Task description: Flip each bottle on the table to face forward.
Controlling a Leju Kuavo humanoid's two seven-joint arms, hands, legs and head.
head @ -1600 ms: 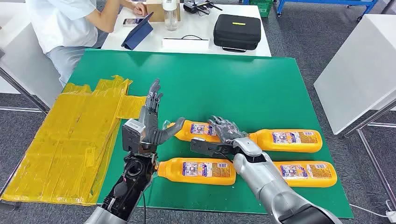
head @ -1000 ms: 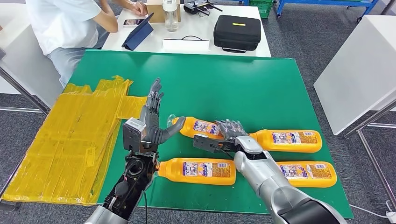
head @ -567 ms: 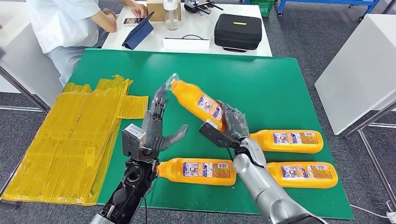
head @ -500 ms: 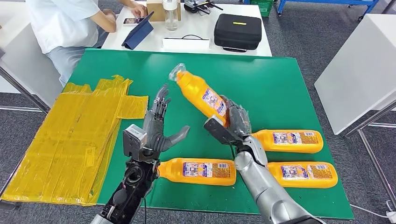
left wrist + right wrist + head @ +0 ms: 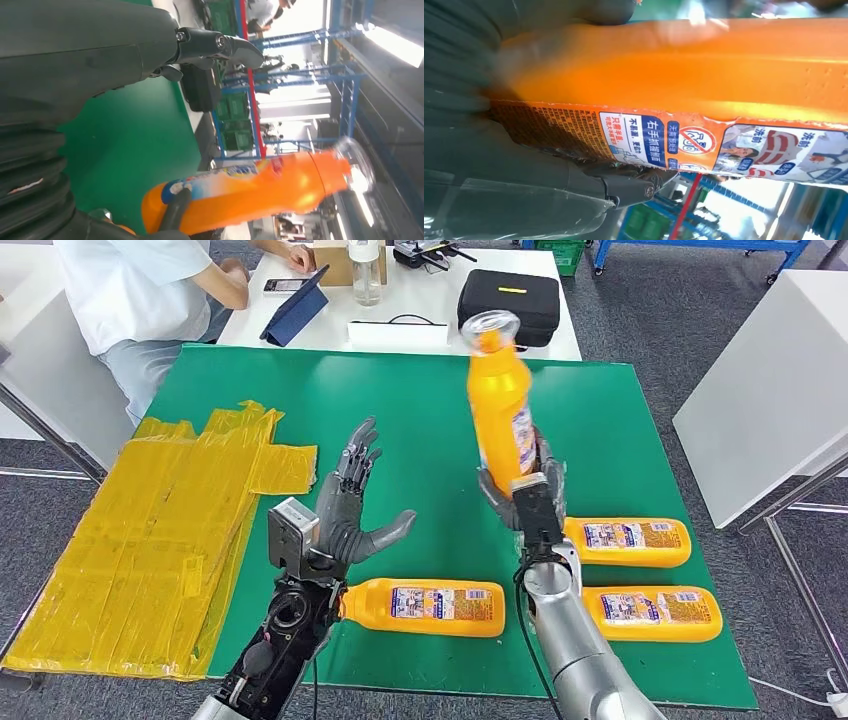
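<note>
My right hand (image 5: 527, 492) grips the base of an orange bottle (image 5: 499, 405) and holds it nearly upright above the green table (image 5: 420, 410), clear cap up. The same bottle (image 5: 684, 85) shows its label close in the right wrist view, and the orange bottle (image 5: 250, 192) crosses the left wrist view. My left hand (image 5: 345, 515) is raised beside it with fingers spread, holding nothing. Three more orange bottles lie on their sides: one (image 5: 425, 606) in front of my left hand, one (image 5: 628, 542) right of my right hand, and one (image 5: 655, 612) near the front right edge.
Yellow taped sheeting (image 5: 140, 530) covers the table's left side. Behind it a white table (image 5: 400, 330) carries a black case (image 5: 505, 302), a tablet (image 5: 296, 312) and a clear bottle (image 5: 364, 270); a person (image 5: 140, 300) sits there. Another white table (image 5: 760, 390) stands at the right.
My right hand closed on the bottle lying at the back, lifted it off the table and swung it from lying flat to nearly upright. My left hand stayed raised, shifting slightly.
</note>
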